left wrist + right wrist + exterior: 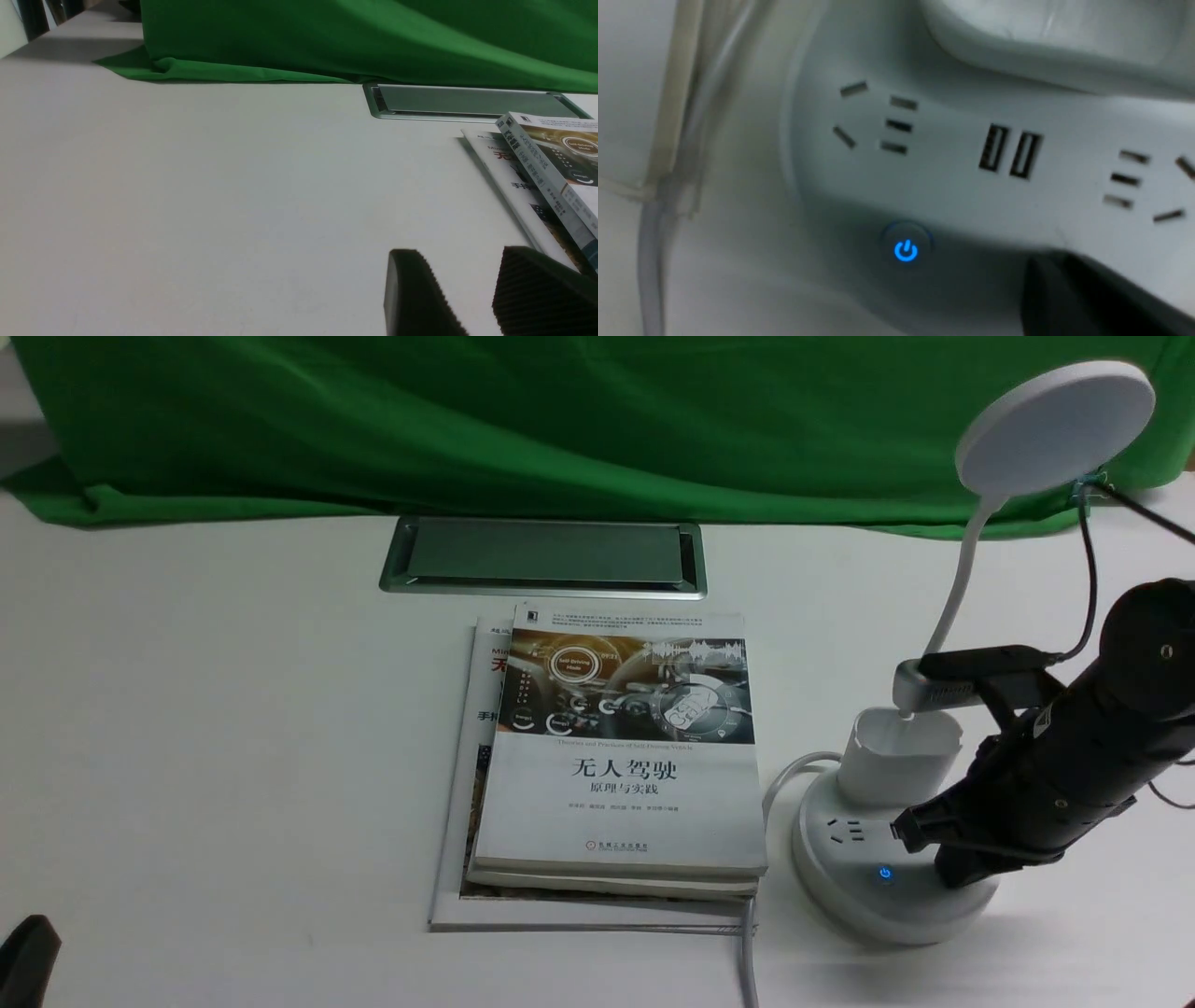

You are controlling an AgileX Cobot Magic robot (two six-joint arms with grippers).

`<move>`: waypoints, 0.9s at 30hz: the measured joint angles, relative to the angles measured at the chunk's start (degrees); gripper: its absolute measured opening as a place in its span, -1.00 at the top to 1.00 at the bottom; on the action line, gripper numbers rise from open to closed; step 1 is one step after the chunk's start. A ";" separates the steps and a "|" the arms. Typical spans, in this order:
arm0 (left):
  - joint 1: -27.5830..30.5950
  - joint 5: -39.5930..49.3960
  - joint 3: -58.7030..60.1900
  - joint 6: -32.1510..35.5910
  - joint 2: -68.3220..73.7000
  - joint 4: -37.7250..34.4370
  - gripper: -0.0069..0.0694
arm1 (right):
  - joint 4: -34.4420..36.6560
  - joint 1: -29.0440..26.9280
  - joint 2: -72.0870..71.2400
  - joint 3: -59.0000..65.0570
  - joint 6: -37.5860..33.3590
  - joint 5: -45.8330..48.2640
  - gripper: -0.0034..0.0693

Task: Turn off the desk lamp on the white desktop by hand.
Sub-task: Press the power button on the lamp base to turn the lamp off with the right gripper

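The desk lamp stands at the right of the white desktop (233, 709), with its disc head (1055, 425) up high, a small cup (896, 756) and a wide round base (840, 845) with sockets. A blue-lit power button (884, 874) shows on the base, also in the right wrist view (906, 251). My right gripper (962, 873), the hand, has its black fingers together and its tip on the base's front rim, just right of the blue button; it shows as one dark mass in the right wrist view (1045, 284). My left gripper (455, 261) is open and empty, well above the desktop.
A stack of books (621, 756) lies mid-desk, left of the lamp base. The silver-framed grey hatch (543, 555) is behind it, then the green cloth (560, 420). The lamp's grey cable (747, 952) runs off the front edge. A black cable hangs behind my right arm.
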 joint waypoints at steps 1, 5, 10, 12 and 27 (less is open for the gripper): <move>0.00 0.00 0.00 0.00 0.00 0.00 0.19 | 0.00 0.00 0.21 -0.23 0.00 0.20 0.78; 0.00 0.00 0.00 0.00 0.00 0.00 0.19 | -0.05 0.00 0.62 -0.69 -0.30 0.86 0.78; 0.00 0.00 0.00 0.00 0.00 0.00 0.19 | -0.23 0.00 -0.61 -0.45 -0.35 0.88 0.78; 0.00 0.00 0.00 0.00 0.00 0.00 0.19 | -0.23 0.00 -1.75 -0.15 -0.30 0.88 0.78; 0.00 0.00 0.00 0.00 0.00 0.00 0.19 | 0.19 1.26 0.24 -0.36 -0.18 -0.58 0.81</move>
